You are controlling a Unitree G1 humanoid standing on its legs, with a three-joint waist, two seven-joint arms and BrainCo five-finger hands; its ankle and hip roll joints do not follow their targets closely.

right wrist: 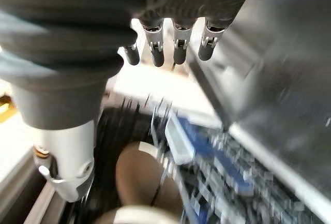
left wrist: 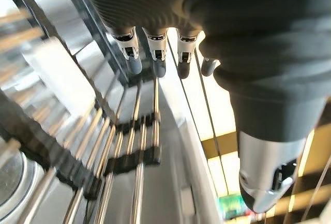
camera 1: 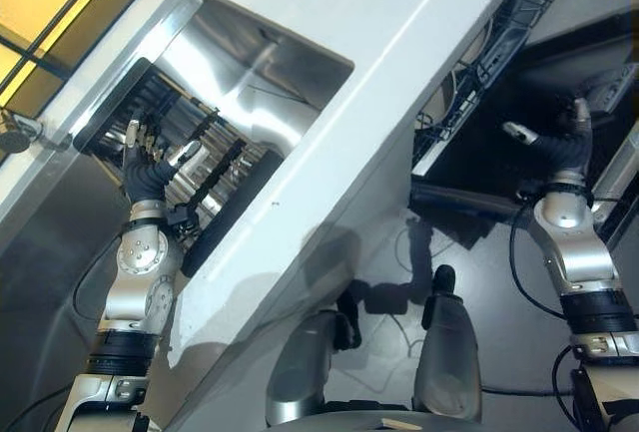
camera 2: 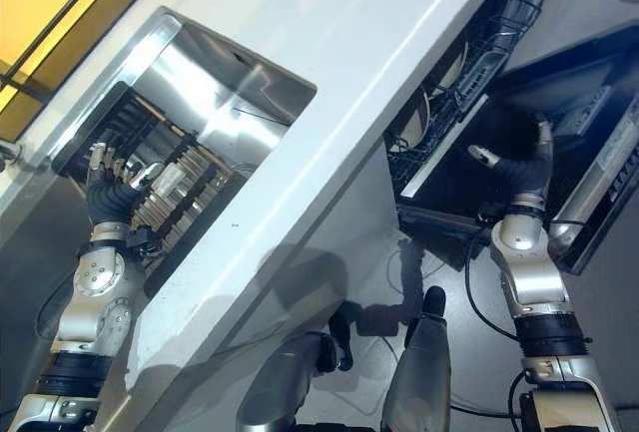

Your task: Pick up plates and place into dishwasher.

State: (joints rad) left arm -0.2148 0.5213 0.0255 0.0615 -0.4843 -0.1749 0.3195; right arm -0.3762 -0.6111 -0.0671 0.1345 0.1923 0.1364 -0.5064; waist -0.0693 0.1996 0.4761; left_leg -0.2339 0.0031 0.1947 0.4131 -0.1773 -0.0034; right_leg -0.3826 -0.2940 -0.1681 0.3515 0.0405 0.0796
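My left hand (camera 1: 148, 175) is raised over a black dish rack with metal rods (camera 1: 218, 165) that sits in the steel sink (camera 1: 285, 78). Its fingers (left wrist: 156, 57) are straight and hold nothing. In the left wrist view a round shiny rim (left wrist: 9, 182) shows under the rods; I cannot tell whether it is a plate. My right hand (camera 1: 561, 149) hovers open and empty over the dark open dishwasher door (camera 1: 479, 158). Pale plates (camera 2: 439, 83) stand in the wire dishwasher rack (camera 1: 494, 48). A brown round dish (right wrist: 138, 175) lies past my right fingers (right wrist: 165, 48).
A long white counter (camera 1: 399, 73) runs between the sink and the dishwasher. The counter's front panel (camera 1: 300, 282) drops to the grey floor. The dishwasher's open door lies below my right hand. A yellow wall (camera 1: 50, 3) is behind the sink.
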